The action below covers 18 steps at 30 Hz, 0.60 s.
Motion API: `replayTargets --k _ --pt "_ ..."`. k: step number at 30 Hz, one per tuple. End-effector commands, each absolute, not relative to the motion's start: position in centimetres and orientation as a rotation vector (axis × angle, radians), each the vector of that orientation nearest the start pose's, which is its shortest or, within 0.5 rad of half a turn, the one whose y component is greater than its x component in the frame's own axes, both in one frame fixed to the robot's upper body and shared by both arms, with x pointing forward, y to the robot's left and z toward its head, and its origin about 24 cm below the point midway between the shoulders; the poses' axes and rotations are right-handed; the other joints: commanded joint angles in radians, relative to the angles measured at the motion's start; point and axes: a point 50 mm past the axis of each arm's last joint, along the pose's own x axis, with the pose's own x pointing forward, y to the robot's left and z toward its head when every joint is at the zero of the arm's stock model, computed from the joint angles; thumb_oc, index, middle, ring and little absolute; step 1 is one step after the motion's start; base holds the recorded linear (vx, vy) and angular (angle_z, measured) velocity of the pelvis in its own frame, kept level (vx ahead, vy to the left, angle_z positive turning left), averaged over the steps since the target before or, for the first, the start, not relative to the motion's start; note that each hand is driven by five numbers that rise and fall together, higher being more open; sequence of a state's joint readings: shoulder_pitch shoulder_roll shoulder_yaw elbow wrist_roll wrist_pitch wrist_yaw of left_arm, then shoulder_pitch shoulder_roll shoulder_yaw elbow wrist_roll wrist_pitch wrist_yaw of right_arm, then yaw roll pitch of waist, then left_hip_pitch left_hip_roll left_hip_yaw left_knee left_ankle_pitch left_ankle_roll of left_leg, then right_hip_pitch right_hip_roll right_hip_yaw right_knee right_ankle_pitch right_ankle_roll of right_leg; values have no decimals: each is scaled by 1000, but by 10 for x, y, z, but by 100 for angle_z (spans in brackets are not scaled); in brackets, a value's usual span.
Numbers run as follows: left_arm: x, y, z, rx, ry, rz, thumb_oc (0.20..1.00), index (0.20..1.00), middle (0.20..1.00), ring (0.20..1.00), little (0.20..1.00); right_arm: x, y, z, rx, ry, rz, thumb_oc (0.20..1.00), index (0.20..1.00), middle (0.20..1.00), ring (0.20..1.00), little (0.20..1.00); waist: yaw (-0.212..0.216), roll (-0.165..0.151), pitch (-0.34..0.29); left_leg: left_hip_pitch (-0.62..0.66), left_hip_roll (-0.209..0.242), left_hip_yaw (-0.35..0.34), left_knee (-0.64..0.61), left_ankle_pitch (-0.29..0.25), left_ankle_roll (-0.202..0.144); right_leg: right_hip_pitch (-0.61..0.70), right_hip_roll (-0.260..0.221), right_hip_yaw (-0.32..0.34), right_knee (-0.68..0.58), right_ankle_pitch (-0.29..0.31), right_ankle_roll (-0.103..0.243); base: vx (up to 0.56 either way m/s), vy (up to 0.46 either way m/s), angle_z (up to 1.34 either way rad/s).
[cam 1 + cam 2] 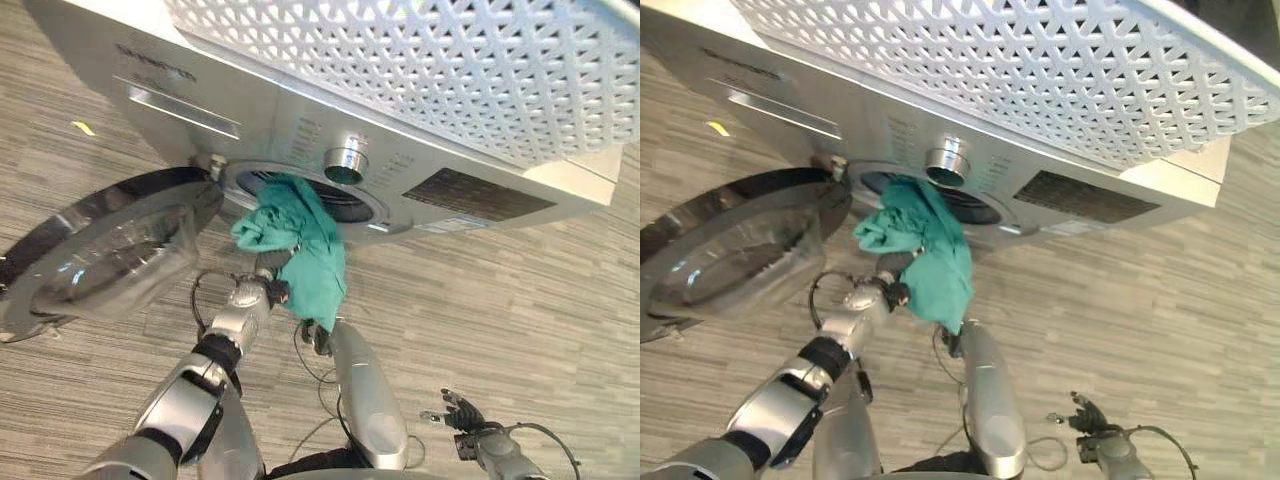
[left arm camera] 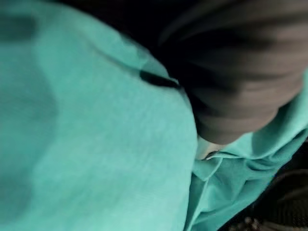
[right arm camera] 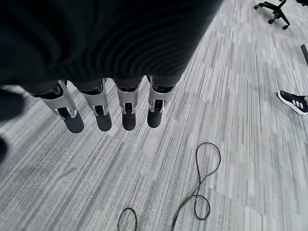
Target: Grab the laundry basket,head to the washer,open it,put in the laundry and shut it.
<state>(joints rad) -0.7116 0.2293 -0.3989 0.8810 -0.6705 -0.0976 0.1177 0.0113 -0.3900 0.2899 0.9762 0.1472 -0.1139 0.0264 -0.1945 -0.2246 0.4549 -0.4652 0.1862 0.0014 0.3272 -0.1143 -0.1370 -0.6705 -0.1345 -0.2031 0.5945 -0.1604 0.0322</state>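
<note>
**Green garment half in the washer's mouth**

The teal-green garment (image 1: 300, 245) hangs across the lower lip of the drum opening (image 1: 335, 198), its upper bunch already inside the dark porthole and its long tail drooping straight down outside the front panel. The left robot hand (image 1: 268, 287) sits directly beneath that bunch, touching the cloth from below; the fabric drapes over it, so I cannot tell whether its fingers are curled into the cloth or just propping it. From here the push needs to go up and inward, along the line from hand to porthole, and the dangling tail looks likely to catch on the rim unless it is gathered first.

The washer (image 1: 250, 110) stands with its round glass door (image 1: 110, 250) swung wide open on the robot's left, clear of the opening. The white lattice laundry basket (image 1: 450, 70) rests on top of the machine.

The right robot hand (image 3: 113, 108) hangs low over the wood-grain floor (image 3: 240, 159), well apart from the washer, fingers straight and holding nothing.
</note>
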Motion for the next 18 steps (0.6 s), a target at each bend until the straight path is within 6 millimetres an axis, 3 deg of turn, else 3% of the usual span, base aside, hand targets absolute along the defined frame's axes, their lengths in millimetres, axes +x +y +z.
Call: replayTargets --k 1,3,9,10,15,18 --pt "370 136 62 -220 113 4 200 200 200 200 200 123 -255 -130 -331 939 50 1000 1000 1000 1000 1000 2 -27 -55 -28 -14 -28 168 -84 57 18 -9 28 -228 210 93 2 -47 -3" --pt "377 145 70 -259 98 67 200 200 200 200 200 127 -253 -128 -318 914 56 1000 1000 1000 1000 1000 0 -29 -54 -40 4 -36 190 -119 52 0 6 27 -202 182 101 83 -23 -3" --pt "393 168 104 -335 5 193 200 200 200 200 200 129 -239 -129 -274 886 86 1000 1000 1000 1000 1000 -27 -58 -79 -112 21 -50 222 -134 49 -62 18 15 -185 177 102 39 -42 -2" --pt "396 170 118 -355 -48 215 200 200 200 200 200 127 -235 -129 -263 885 100 1000 1000 1000 1000 1000 -31 -69 -83 -146 25 -57 251 -144 49 -83 21 13 -170 170 101 28 -51 7" --pt "401 176 136 -385 -100 261 200 200 200 200 200 129 -226 -131 -247 879 121 1000 1000 1000 1000 1000 -43 -82 -96 -228 34 -71 344 -183 50 -146 31 9 -116 148 97 4 -9 1" --pt "404 190 149 -390 -132 315 200 200 200 200 200 128 -224 -128 -232 861 140 1000 1000 1000 1000 1000 -63 -94 -112 -267 53 -74 382 -201 48 -183 43 6 -89 140 98 21 -19 -9"
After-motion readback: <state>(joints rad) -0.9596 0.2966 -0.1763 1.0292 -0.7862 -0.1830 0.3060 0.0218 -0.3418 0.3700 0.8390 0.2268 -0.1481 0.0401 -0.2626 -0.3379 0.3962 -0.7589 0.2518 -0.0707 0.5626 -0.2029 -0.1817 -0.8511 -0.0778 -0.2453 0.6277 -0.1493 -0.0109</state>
